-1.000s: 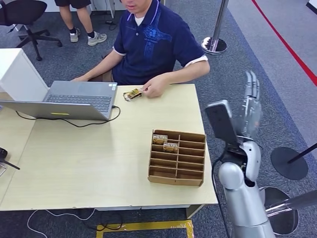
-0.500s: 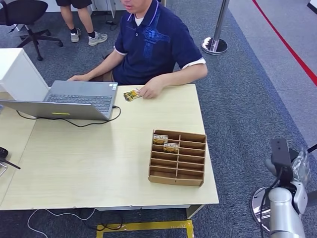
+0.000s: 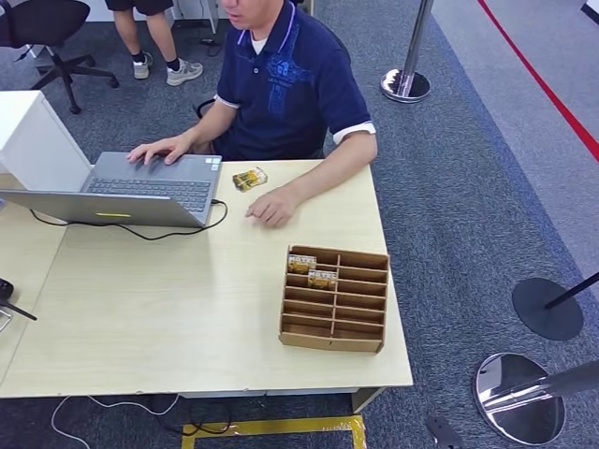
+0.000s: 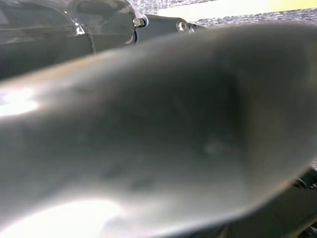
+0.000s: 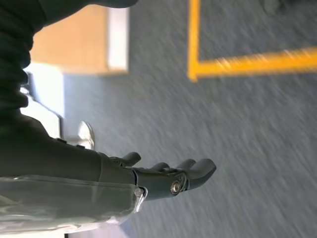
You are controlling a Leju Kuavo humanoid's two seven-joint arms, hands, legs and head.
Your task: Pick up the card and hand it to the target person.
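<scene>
A yellow patterned card (image 3: 249, 178) lies flat on the far part of the wooden table (image 3: 177, 299), beside the laptop's corner. The person in a blue polo (image 3: 293, 79) sits behind it, with one hand (image 3: 271, 206) resting on the table close to the card and the other on the laptop. My right hand (image 5: 168, 176) hangs over grey carpet with its fingers stretched out and holds nothing. The left wrist view is a blurred grey surface close to the lens, and how my left hand's fingers lie cannot be made out there.
A cardboard organiser (image 3: 335, 297) with two cards (image 3: 312, 270) in its back slots stands at the table's right front. An open laptop (image 3: 141, 192) with a cable sits far left. Stanchion bases (image 3: 521, 393) stand on the carpet to the right.
My right arm, raised beside the table a second ago, has dropped out of the head view. The person let go of the card, moved that hand forward over the table and put the other on the laptop.
</scene>
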